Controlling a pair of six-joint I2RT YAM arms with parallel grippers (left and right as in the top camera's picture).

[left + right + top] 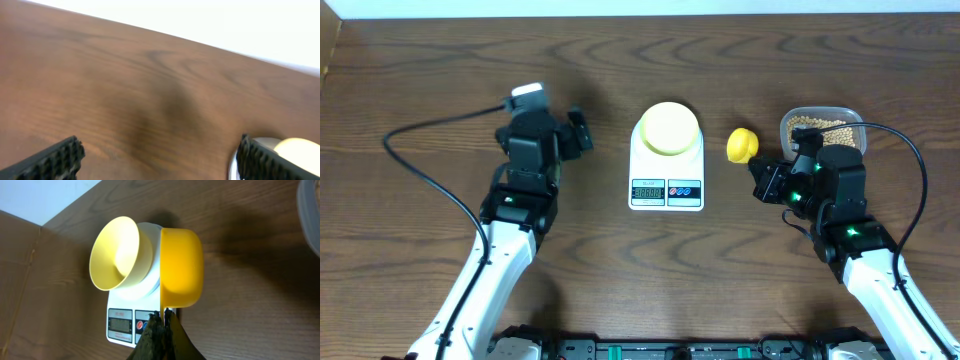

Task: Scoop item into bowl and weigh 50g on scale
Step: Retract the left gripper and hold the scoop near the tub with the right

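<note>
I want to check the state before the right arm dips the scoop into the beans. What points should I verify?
1. Right gripper shut on the yellow scoop handle: ok.
2. Bowl sits on the scale platform: ok.
3. Bowl has no beans inside: ok.
4. Scale display shows zero: cannot tell, digits too small.
5. Beans ready in the clear tub: ok.
6. Left gripper open, empty, apart from the scale: ok.

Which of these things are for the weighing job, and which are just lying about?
For the job: beans in tub, scoop in right gripper, bowl on scale.
Just there: open left gripper, table.
</note>
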